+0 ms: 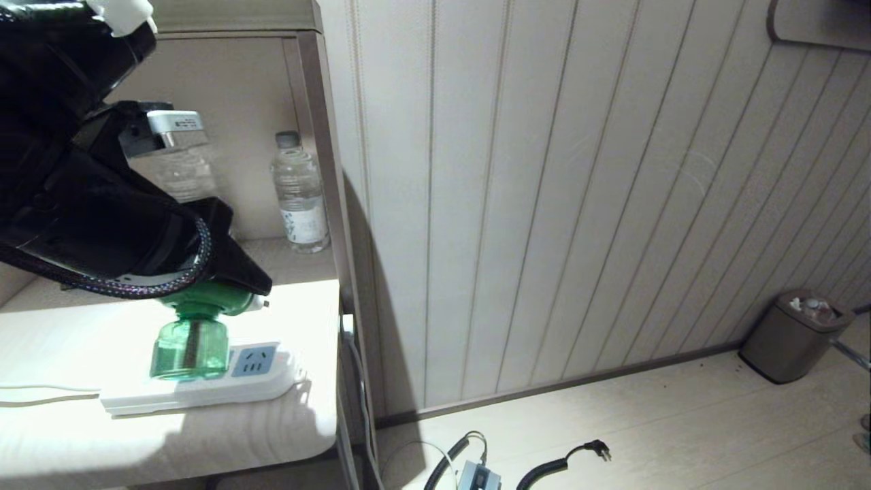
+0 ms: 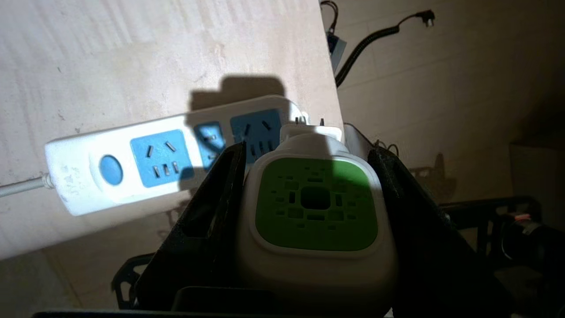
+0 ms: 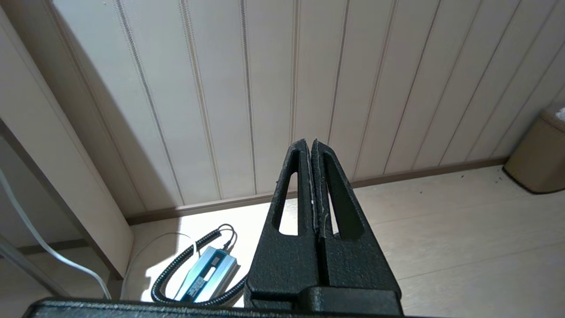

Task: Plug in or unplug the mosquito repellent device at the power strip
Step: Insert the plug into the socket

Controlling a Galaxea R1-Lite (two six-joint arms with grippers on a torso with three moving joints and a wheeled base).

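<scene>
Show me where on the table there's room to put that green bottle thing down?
Free: the bare tabletop in front of the power strip, toward the near edge, and the patch between the strip and the water bottle at the back. Crowded: over the strip, where the left pincer holds the mosquito repellent device.
</scene>
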